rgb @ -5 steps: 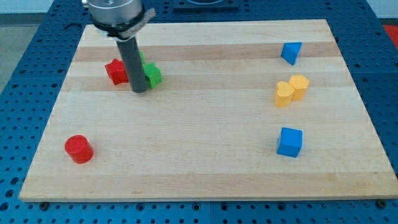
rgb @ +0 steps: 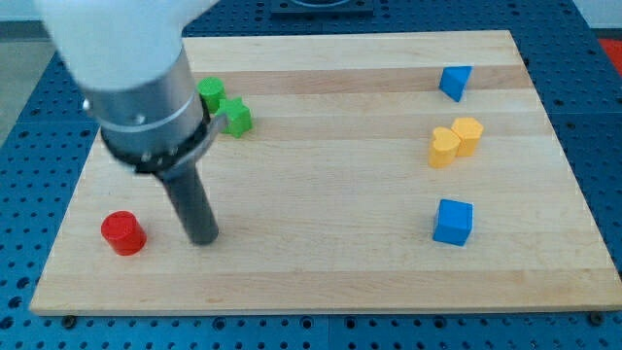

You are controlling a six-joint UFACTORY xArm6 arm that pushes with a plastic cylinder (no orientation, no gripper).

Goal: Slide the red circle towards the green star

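My tip (rgb: 203, 239), the end of a matte dark cylindrical rod with no claw to open or close, rests on the pale grained wooden board (rgb: 321, 272) near the right of the glossy red circle block (rgb: 123, 233) at lower left. The knobbly green star block (rgb: 236, 118) lies well apart toward the view's top, beside another green block (rgb: 210, 92).
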